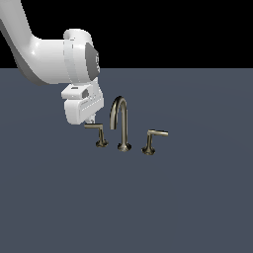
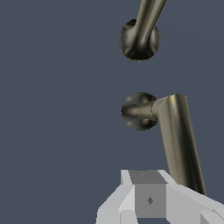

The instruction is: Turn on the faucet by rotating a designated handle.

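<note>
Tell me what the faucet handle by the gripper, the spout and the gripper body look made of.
Handle: looks like brushed metal, brass-grey, with a soft lengthwise sheen.
Spout: apparently the same metal; matching colour and highlights.
Gripper: matte white, plastic-like shell, flat shading without reflections. Being a render, these are appearances only.

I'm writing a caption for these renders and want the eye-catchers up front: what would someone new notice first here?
First, the bulky white arm coming in from the exterior view's upper left, its gripper hanging right over the end of the left lever handle. Next, the brass-grey faucet set on the dark flat surface: a tall arched spout in the middle and a twin lever on the exterior view's right.
</note>
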### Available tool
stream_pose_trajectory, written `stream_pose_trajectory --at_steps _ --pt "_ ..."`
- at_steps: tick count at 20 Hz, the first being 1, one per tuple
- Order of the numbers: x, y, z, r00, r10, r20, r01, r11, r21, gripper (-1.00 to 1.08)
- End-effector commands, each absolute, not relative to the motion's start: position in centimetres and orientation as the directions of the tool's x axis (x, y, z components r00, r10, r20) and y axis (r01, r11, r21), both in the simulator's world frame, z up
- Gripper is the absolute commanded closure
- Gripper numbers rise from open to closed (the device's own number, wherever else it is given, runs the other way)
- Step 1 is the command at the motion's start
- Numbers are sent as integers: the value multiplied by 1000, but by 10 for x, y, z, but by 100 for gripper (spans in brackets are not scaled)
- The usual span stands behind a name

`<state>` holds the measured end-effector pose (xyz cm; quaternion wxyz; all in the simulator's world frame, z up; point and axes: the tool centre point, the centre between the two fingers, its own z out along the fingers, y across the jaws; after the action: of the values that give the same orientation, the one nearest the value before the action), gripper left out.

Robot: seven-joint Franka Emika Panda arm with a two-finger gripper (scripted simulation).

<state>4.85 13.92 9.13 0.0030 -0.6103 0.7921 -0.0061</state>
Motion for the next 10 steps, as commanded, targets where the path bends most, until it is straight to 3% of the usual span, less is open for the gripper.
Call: stream_pose_trajectory --at_steps 1,10 --pt "42 141 91 -252 -968 4 -968 252 -10 108" --pt "15 145 91 -248 -969 2 -969 248 -4 108"
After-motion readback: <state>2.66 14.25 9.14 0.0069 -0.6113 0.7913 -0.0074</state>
